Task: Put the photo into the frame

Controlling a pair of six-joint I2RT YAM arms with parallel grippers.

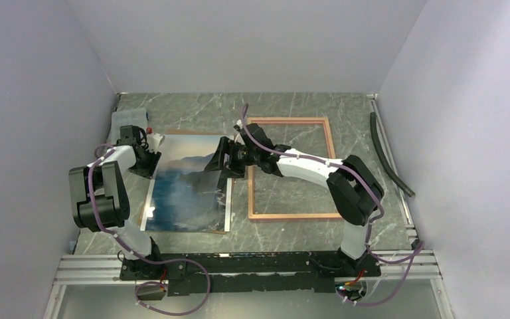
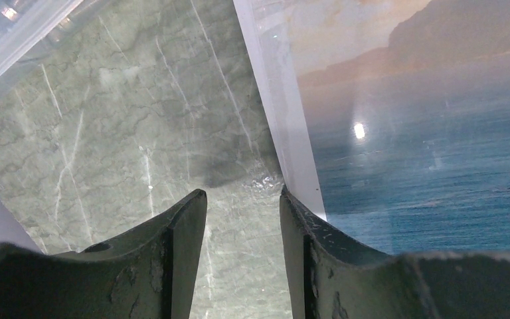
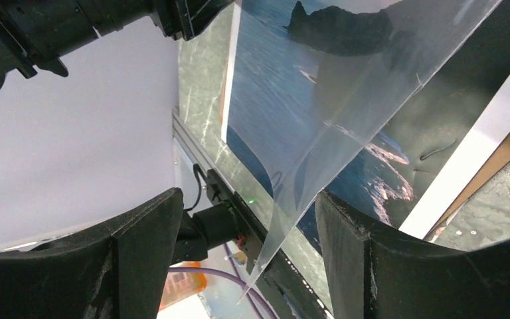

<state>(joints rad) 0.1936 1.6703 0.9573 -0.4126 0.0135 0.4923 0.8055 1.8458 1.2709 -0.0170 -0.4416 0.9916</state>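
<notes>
Barely begun: finds the photo (image 1: 186, 193) flat at centre left, well apart from the empty frame (image 1: 285, 120) at centre right. Shows the left claw (image 2: 242, 193) parted at the photo's upper-left edge, and the right claw (image 3: 247, 196) parted around a lifted clear sheet (image 3: 345, 86), unclamped. Leaves insertion undone.

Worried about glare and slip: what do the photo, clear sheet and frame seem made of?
The photo: glossy paper print, a lamp glint shows. The clear sheet: likely thin flexible plastic, see-through and bowing. The frame: matte tan rails, perhaps wood.
</notes>
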